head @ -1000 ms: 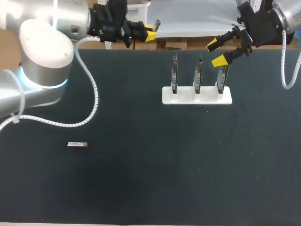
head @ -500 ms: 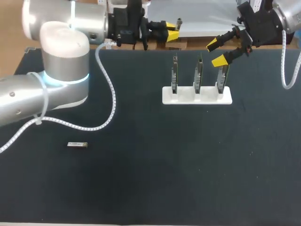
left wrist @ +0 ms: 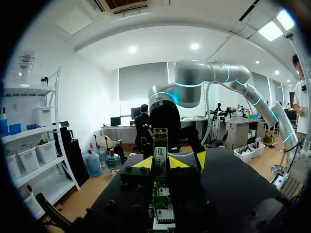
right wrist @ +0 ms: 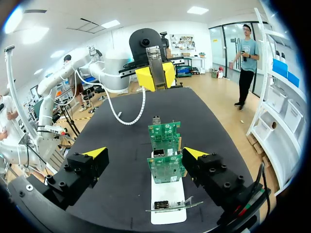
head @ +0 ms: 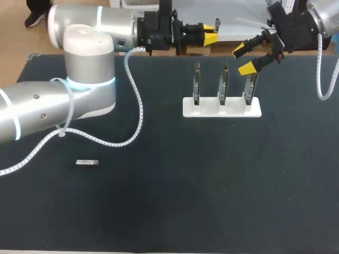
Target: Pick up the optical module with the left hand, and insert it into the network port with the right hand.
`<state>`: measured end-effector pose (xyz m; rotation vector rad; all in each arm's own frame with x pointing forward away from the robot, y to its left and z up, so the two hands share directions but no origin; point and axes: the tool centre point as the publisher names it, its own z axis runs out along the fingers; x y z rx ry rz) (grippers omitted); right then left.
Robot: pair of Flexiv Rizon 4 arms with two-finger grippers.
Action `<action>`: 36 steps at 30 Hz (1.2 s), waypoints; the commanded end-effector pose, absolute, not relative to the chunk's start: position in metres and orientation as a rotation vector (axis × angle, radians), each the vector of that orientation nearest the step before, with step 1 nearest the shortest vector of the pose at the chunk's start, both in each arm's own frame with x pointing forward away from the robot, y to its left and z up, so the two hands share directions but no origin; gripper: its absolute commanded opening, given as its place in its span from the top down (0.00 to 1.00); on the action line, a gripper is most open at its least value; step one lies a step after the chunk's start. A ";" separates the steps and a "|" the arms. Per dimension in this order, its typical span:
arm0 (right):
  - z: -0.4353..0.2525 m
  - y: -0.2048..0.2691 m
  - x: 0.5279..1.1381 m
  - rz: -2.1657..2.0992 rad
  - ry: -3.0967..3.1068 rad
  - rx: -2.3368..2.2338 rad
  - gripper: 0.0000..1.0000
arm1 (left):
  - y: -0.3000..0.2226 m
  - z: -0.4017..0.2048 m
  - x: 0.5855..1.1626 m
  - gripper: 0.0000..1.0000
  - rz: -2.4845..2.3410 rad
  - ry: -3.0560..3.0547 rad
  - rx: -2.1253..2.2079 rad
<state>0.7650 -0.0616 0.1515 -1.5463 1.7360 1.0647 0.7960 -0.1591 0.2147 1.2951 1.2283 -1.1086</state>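
My left gripper hangs over the table's far edge, shut on a silver optical module that sticks up past its yellow tips. In the left wrist view the module stands between the tips of the left gripper. Three green network cards stand upright in a white stand. My right gripper is open just above the rightmost card. From the right wrist, the cards are ahead of the open right gripper, with the left gripper and its module beyond them.
A second small module lies flat on the black mat at the left. The left arm's white cable loops over the mat's left half.
My left arm has swung rightward along the far edge, carrying the module toward the cards and the right gripper. The right arm has not moved.
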 end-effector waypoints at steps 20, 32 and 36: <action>0.152 -0.062 0.762 1.058 1.737 -1.543 0.00 | -0.188 0.194 0.768 1.00 -1.226 1.208 1.306; 0.152 -0.062 0.762 1.058 1.737 -1.543 0.00 | -0.192 0.186 0.762 1.00 -1.176 1.222 1.303; 0.152 -0.062 0.762 1.058 1.737 -1.543 0.00 | -0.190 0.184 0.764 1.00 -1.169 1.230 1.303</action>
